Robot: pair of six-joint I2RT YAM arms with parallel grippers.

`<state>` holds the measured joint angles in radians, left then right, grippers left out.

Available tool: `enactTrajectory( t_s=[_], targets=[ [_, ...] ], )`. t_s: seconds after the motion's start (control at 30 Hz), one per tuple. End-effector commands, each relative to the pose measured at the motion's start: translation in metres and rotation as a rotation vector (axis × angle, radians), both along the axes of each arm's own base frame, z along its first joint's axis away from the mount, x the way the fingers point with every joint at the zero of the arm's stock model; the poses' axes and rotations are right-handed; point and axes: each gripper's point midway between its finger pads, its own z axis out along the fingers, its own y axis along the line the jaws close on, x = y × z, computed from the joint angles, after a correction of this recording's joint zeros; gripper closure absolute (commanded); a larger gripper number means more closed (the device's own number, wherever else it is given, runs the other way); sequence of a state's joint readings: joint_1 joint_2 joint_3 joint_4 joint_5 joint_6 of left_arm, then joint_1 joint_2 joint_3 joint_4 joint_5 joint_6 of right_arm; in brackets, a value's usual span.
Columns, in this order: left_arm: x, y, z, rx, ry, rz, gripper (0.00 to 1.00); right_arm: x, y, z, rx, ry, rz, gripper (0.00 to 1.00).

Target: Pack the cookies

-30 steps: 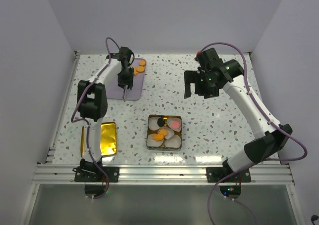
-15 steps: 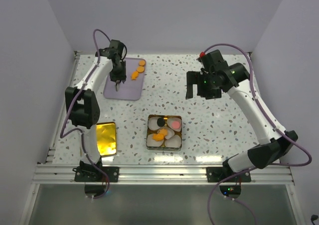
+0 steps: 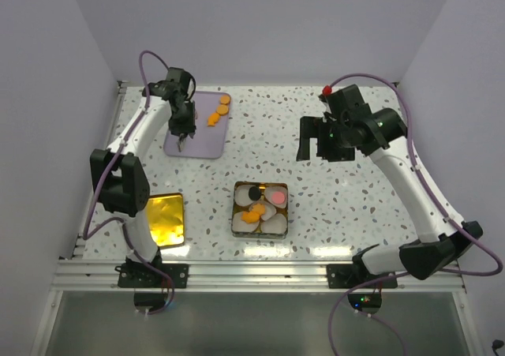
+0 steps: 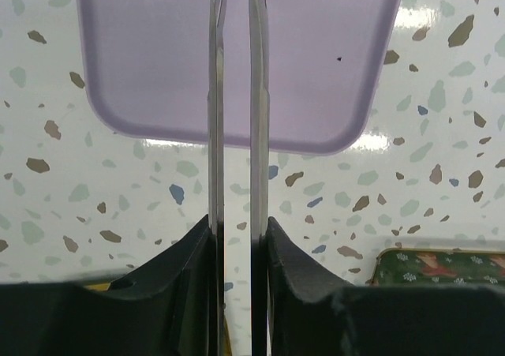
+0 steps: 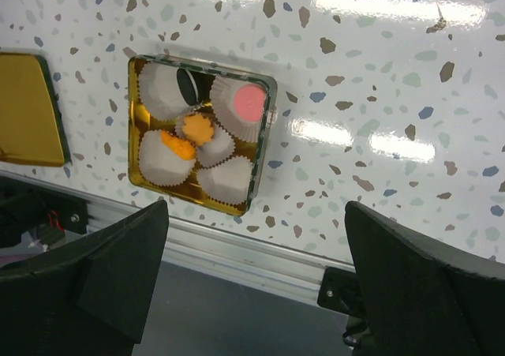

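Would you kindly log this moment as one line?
left tool: narrowly open over purple tray | right tool: wide open, empty | orange cookies: some on tray, some in tin

- No word, label, brand name, number or sign can be read in any view.
- The only print in sight is on the outer wall of the tin [image 4: 442, 265], low in the left wrist view. It is green with small white snowflakes and a reddish-brown figure, and no letters can be made out on it.
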<state>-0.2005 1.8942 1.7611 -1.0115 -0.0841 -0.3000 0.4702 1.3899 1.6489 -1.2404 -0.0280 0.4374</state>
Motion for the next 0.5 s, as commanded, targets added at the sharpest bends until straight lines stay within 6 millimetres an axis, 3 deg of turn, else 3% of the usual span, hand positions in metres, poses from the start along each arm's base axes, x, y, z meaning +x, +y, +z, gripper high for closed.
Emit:
enactTrajectory(
  t_s=[0.0,0.13,0.2,0.23,0.3,0.47],
  targets=[
    [-0.006,-0.004,0.025,-0.059,-0.068,0.004,0.76,-0.009,0.000,0.012,0.046,-0.029,-0.004,0.03],
    [-0.021,-0.015,0.036,-0.130,-0.095,-0.037,0.77,-0.016,-0.004,0.015,0.047,-0.034,-0.006,0.03],
    [-0.033,-0.017,0.031,-0.146,-0.082,-0.051,0.78,-0.019,-0.006,0.013,0.045,-0.028,-0.006,0.03],
    [-0.038,-0.019,0.040,-0.162,-0.106,-0.061,0.78,-0.020,-0.006,0.013,0.047,-0.028,-0.003,0.03],
    [-0.052,-0.022,0.036,-0.171,-0.098,-0.076,0.78,-0.022,-0.006,0.014,0.053,-0.028,-0.003,0.03],
    [-0.091,-0.041,0.049,-0.189,-0.129,-0.146,0.78,-0.028,-0.005,0.013,0.063,-0.022,0.009,0.03]
  ],
)
